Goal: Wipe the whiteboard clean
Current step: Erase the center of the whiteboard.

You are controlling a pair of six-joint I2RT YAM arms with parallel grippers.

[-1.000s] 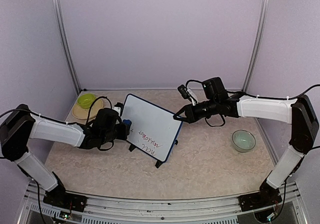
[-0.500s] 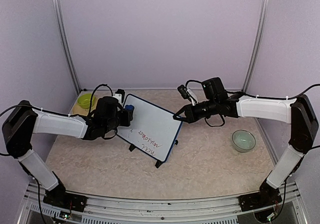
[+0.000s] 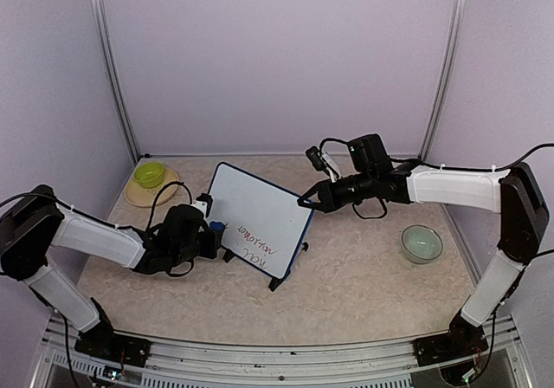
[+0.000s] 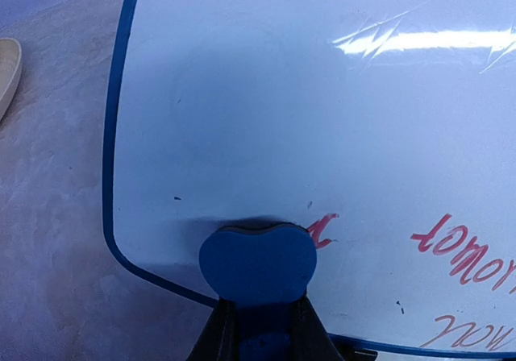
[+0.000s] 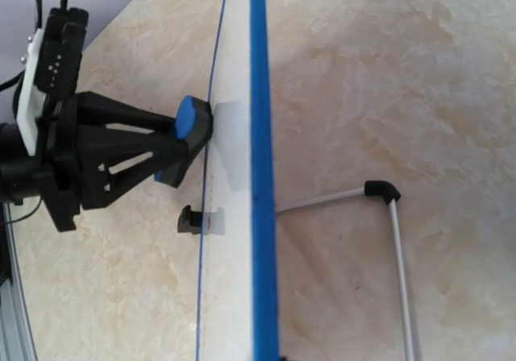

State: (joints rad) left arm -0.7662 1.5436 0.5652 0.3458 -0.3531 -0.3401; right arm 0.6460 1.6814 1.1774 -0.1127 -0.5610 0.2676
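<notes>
Pressing rounded blue eraser (image 4: 256,264) against glossy whiteboard (image 4: 282,95); red scrawl (image 4: 463,252)

You have pale lilac walls (image 3: 277,59) closing in the back and both sides, with a slim metal post (image 3: 112,67) standing in each rear corner. The table (image 3: 363,275) has a beige, marbled top, and a metal rail (image 3: 277,359) runs along its near edge. The light is soft and even, throwing only faint shadows.
</notes>
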